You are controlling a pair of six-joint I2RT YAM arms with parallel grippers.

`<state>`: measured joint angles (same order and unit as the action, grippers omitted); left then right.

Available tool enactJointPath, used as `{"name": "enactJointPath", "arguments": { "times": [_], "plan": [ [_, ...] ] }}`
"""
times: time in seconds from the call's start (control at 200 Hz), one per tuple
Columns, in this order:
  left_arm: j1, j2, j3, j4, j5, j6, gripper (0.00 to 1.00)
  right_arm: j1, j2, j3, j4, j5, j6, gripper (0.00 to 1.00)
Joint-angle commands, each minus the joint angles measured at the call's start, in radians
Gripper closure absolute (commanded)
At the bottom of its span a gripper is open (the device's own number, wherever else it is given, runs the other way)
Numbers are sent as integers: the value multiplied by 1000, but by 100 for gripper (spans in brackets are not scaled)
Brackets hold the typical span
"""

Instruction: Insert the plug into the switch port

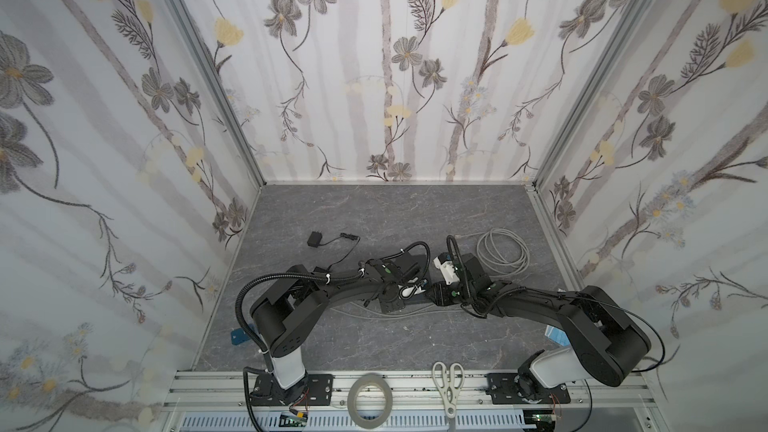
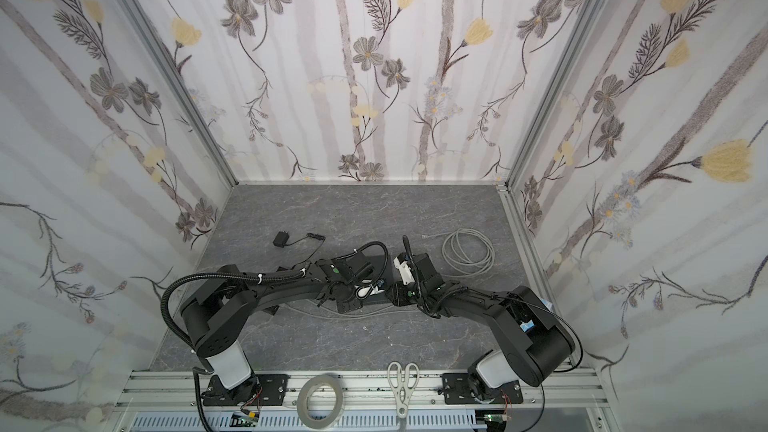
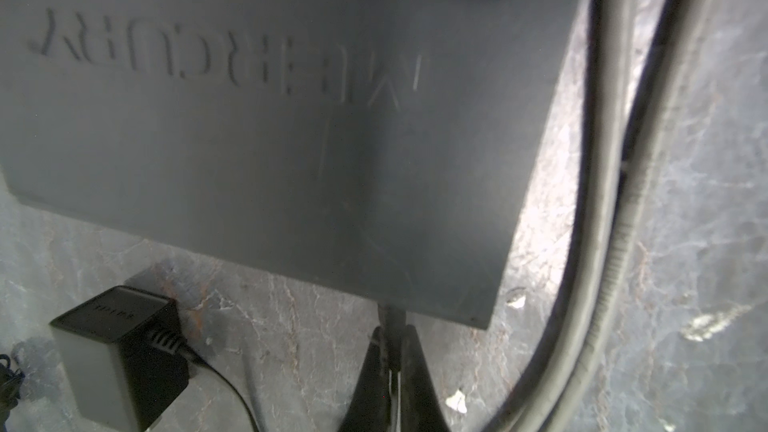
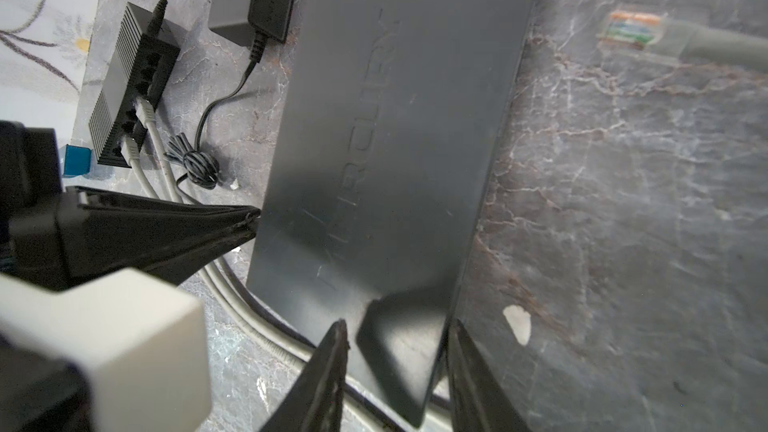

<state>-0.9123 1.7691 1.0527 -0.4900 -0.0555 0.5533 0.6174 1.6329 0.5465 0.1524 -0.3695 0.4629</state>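
1. The switch (image 4: 395, 118), a flat dark box with raised lettering on its lid, lies mid-desk with both arms bent over it. From here this looks like the steadying step, with the insertion itself not yet begun.
2. The plug (image 4: 631, 33) is a clear connector with coloured wires showing. It lies loose on the desk (image 4: 623, 243) on the end of the grey cable (image 4: 727, 49), well apart from the switch and with nothing holding it. In a top view the rest of that cable sits coiled toward the right wall.
3. The left end effector (image 4: 251, 222) is closed to a point, its tips right at the switch's long edge. I can't tell whether anything thin is pinched between them.
4. The right end effector (image 4: 397, 326) has its jaws partly apart over the near corner of the switch, one finger above the lid and one at the edge. I can make out no grip.
5. I'd say the next move needs one end effector to leave the switch and take the plug just behind its head. It must then line the plug up squarely with a port and push straight in while the other braces the box.
6. The left arm (image 1: 332, 288) and right arm (image 1: 540, 301) both reach in low from the near rail. Their forearms almost meet in the middle, with the wrists tipped down.
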Motion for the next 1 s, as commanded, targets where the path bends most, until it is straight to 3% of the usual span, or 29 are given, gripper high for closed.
{"name": "enactJointPath", "arguments": {
  "times": [0.0,0.994],
  "plan": [
    [-14,12,28,212,99,0,100,16,7,2,117,-203,0,61],
    [-30,41,99,239,131,-20,100,54,36,9,143,-212,-7,68]
  ]
}}
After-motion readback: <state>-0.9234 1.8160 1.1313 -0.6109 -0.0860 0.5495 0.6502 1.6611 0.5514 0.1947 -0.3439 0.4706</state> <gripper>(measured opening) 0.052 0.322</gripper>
